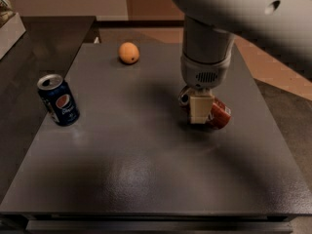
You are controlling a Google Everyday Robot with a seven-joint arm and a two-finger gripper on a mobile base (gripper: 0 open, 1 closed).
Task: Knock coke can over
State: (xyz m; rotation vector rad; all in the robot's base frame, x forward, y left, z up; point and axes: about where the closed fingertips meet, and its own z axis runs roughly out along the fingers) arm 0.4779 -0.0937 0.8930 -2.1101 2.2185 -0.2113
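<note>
The coke can point(221, 115) is dark red-brown and lies on its side on the dark grey table point(146, 169), right of centre. Its silver top point(184, 97) points left. My gripper point(201, 109) hangs straight down from the big grey arm, right in front of the can and against its middle, and hides part of it. The can's red body sticks out to the right of the gripper.
A dark blue can point(58, 100) with a round red-white-blue logo stands upright at the table's left side. An orange fruit point(128, 52) lies at the back. A darker counter point(39, 38) adjoins at the left, and the floor lies beyond the right edge.
</note>
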